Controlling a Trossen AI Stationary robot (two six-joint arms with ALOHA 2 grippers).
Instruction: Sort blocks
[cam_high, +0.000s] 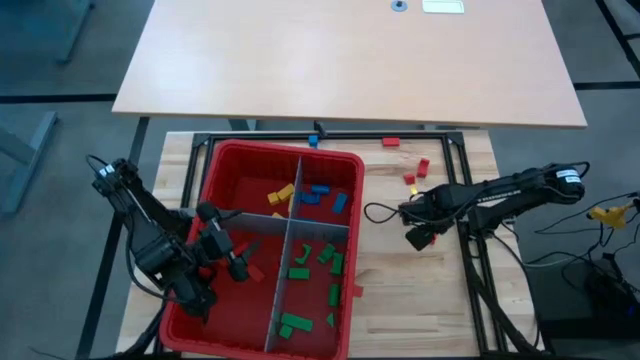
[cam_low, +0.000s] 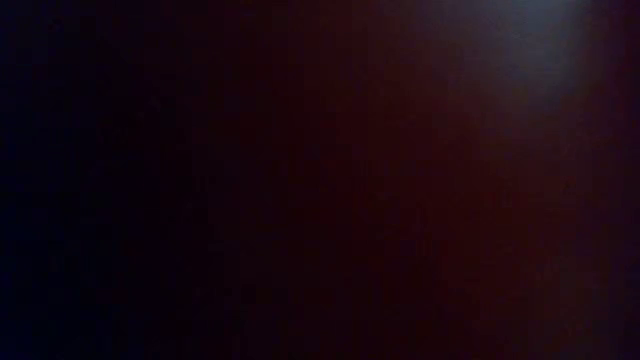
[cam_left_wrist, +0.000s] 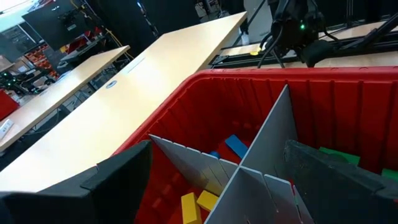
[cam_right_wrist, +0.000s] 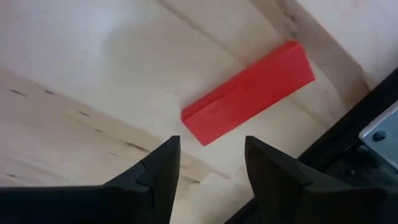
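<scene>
A red block (cam_right_wrist: 249, 92) lies flat on the pale wooden table (cam_right_wrist: 74, 56), just ahead of the right gripper (cam_right_wrist: 208, 165), whose fingers (cam_right_wrist: 155, 171) stand apart with nothing between them. In the high view this gripper (cam_high: 418, 238) sits low over the table to the right of the red bin (cam_high: 215, 165), and the block itself is mostly hidden there under the fingers. A few loose red blocks (cam_high: 421, 167) and one small yellow piece lie on the table behind it, and another red one (cam_high: 356, 291) sits close by the bin's right wall.

Inside the bin, grey dividers (cam_high: 290, 225) mark off compartments: blue blocks (cam_high: 320, 195) in the far right one, yellow blocks (cam_high: 283, 193) in the far left one, green blocks (cam_high: 318, 265) in the near right one.

The left gripper (cam_high: 222, 247) hangs in the bin's left half, its fingers (cam_left_wrist: 118, 177) spread wide and empty; its wrist camera sees part of the yellow blocks (cam_left_wrist: 198, 204), a blue one (cam_left_wrist: 236, 147) and green ones past the dividers (cam_left_wrist: 261, 143).

The low view is almost wholly dark and shows nothing readable.
</scene>
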